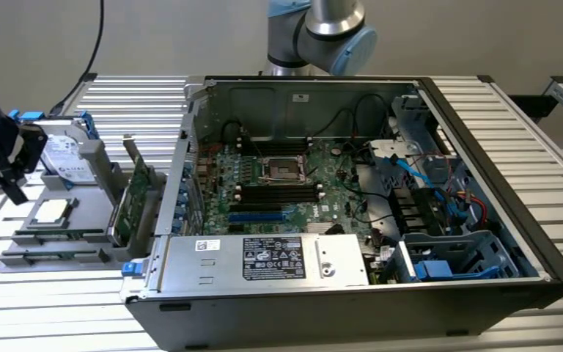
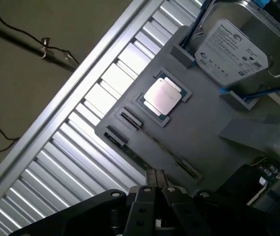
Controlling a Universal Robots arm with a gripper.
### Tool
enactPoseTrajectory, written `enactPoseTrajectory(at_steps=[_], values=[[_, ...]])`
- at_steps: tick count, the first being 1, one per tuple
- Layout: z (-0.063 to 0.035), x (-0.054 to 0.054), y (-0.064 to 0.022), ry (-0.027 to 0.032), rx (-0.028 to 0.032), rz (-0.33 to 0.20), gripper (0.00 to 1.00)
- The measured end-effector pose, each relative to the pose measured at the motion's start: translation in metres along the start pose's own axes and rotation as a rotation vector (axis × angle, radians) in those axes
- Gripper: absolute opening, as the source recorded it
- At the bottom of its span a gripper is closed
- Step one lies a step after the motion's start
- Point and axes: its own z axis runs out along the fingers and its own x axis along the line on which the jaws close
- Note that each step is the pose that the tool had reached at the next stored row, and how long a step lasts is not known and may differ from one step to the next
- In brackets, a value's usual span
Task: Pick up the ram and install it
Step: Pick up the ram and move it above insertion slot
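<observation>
Ram (edge-up in holder) lies near the closed hand.

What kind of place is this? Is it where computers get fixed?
Probably a robot lab for building computers: an open computer case, a robot arm, and a grey tray holding a hard drive.

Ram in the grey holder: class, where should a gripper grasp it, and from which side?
Pinch the ram across its two flat faces, midway along its top edge, coming straight down from above. It stands on edge in the grey holder, whose slotted blocks hold its ends, so probably only that thin upper edge is free.
</observation>
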Motion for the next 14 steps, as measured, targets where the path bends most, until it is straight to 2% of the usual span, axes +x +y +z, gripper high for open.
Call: enactPoseTrajectory(at_steps=[14], values=[[0.0075, -0.0003, -0.0003, 0.0106, 0.0113, -0.253, 0.11]])
